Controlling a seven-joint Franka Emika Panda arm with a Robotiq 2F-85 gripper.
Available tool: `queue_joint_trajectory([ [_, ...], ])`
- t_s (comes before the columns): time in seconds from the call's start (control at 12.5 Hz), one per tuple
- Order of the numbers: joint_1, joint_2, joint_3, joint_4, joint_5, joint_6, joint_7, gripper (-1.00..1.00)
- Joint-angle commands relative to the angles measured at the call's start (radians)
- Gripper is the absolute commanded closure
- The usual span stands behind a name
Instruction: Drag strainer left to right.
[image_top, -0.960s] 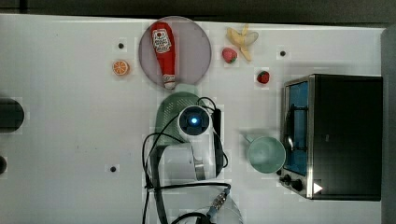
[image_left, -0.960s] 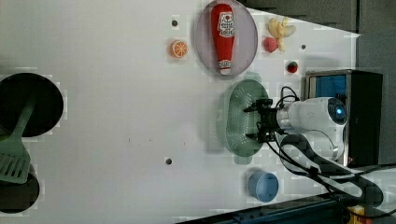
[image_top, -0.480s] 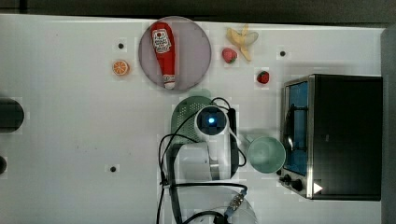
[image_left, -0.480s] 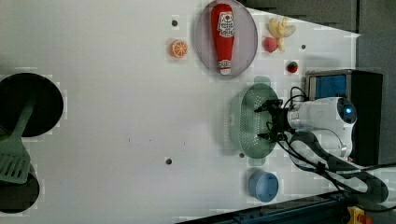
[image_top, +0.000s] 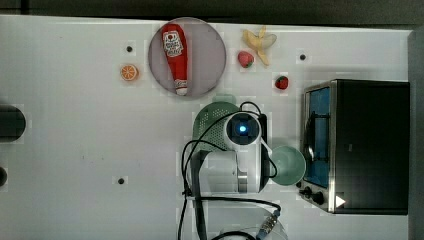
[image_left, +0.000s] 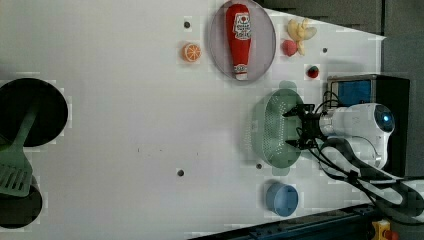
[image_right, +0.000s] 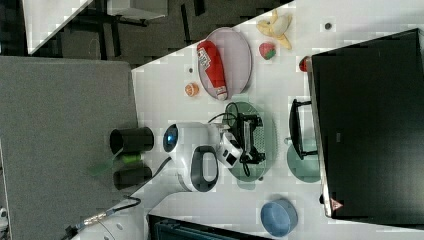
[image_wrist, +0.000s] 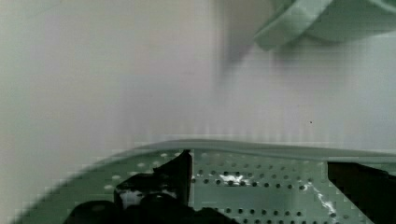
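Left view: you see the tool (image_left: 296, 128), fingers apart, inside one strainer (image_left: 272, 127); top view hides it. One mug (image_top: 288, 165), one blue bowl (image_left: 281, 198).

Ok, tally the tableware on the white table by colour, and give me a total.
Mint-green: 2, the strainer and the mug
Blue: 1, the bowl
Grey: 1, the plate under the ketchup bottle
Total: 4
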Motion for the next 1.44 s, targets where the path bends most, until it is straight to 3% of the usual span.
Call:
queue_joint_trajectory([
  [0.08, 0.003, -0.023, -0.001, 0.005, 0.021, 0.018, -0.048, -1.0],
  [0.32, 0.004, -0.166, 0.058, -0.001, 0.024, -0.058, -0.213, -1.0],
  [0.56, 0.004, -0.373, 0.101, 0.04, 0.042, -0.275, -0.349, -1.0],
  [0.96, 0.004, -0.668, 0.103, 0.188, 0.224, -0.722, -0.644, -1.0],
  [1.12, 0.003, -0.74, 0.102, 0.259, 0.222, -0.827, -0.758, -1.0],
  [1.44, 0.004, -0.779, 0.09, 0.34, 0.228, -1.112, -0.758, -1.0],
])
